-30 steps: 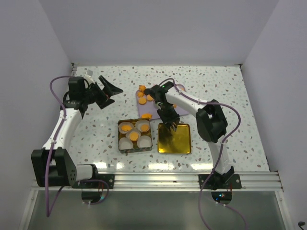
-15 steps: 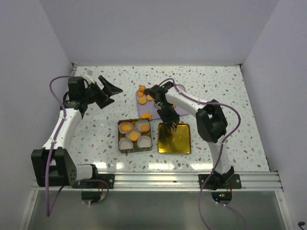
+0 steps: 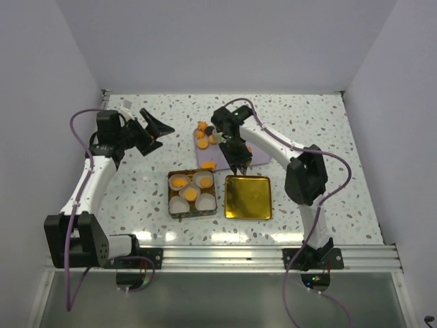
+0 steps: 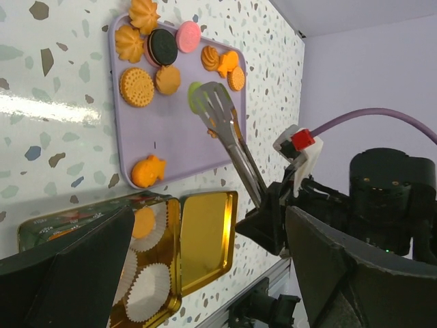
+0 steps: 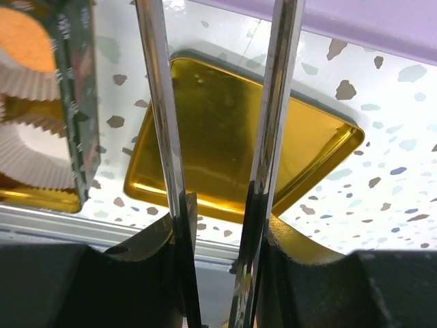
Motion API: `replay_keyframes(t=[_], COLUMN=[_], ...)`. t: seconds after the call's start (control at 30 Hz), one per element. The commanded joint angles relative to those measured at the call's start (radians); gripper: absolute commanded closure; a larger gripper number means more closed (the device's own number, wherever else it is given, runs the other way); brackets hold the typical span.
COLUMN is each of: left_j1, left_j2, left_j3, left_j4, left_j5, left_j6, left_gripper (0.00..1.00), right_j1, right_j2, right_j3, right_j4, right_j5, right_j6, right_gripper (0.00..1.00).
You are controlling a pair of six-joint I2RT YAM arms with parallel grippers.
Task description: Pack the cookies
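The speckled table (image 3: 328, 137) carried a lavender tray (image 4: 171, 147), and nearer the arms an open tin (image 3: 192, 214) just beside its gold lid (image 3: 248, 197). The left tool (image 3: 154, 131) hung off to the left, spread wide and empty. The right tool (image 5: 218, 212) was clamped on metal tongs (image 4: 232, 143), whose tips were over the tray by a green cookie (image 4: 194, 96). Most cookies (image 4: 136, 86) lay on the tray; a few orange ones sat in the tin's paper cups (image 3: 179, 204).

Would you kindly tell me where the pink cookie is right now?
In the left wrist view, the pink cookie lies near the upper end of the lavender tray, just right of the black cookie.
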Motion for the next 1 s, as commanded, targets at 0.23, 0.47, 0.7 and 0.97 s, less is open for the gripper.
replay_keyframes(t=[0.23,0.47,0.7,0.97], left_j1=[0.007,0.005,0.005,0.004], left_j2=[-0.064,-0.081,-0.095,-0.073], left_j3=[-0.013,-0.009,0.03,0.115], left_j4=[-0.004,-0.03,-0.045,-0.084], left_j5=[-0.014,-0.04,-0.075,-0.102], left_j6=[0.011,0.02,0.014,0.022], left_gripper=[0.02,0.02,0.02,0.02], right_j1=[0.038,0.178,0.261,0.388], right_j2=[-0.172,-0.243,-0.378,-0.401], right_j3=[0.077,0.04,-0.188,-0.301], right_j4=[-0.231,-0.19,-0.003,0.079], right_j5=[-0.193,-0.3,-0.398,-0.409], right_j6=[0.01,0.005,0.083,0.095], right_gripper=[0.68,0.67,0.67,0.67])
